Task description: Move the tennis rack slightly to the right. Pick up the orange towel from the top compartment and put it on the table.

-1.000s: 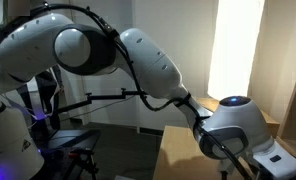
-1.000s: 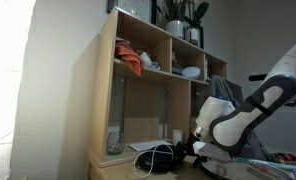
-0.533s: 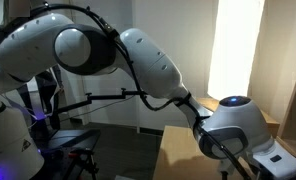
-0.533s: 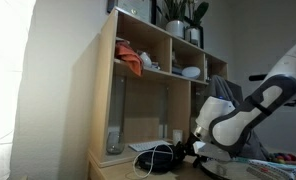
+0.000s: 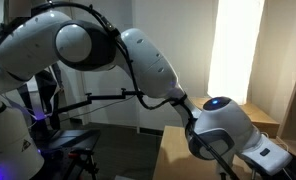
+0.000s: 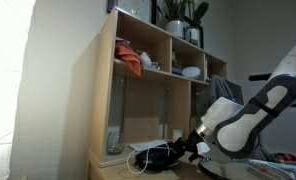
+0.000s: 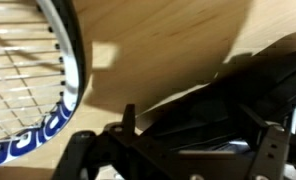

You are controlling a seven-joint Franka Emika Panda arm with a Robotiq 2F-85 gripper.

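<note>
Judging by how things lie, hardly anything can be counted as done yet: the orange towel (image 6: 131, 63) is seen bunched in the top compartment of the shelf (image 6: 103, 90), not on the table (image 7: 168, 50). The tennis racket (image 7: 28, 90) is laid flat on the table, just beside the gripper (image 7: 176, 152), whose jaws are spread wide with nothing pinched. Whether the racket got nudged right can't be told. Its handle is cut off, and the dark lump (image 7: 238, 105) by the gripper can't be identified.

White rounded arm (image 5: 148, 60), black cables (image 5: 98, 14), black end effector (image 7: 178, 150).
</note>
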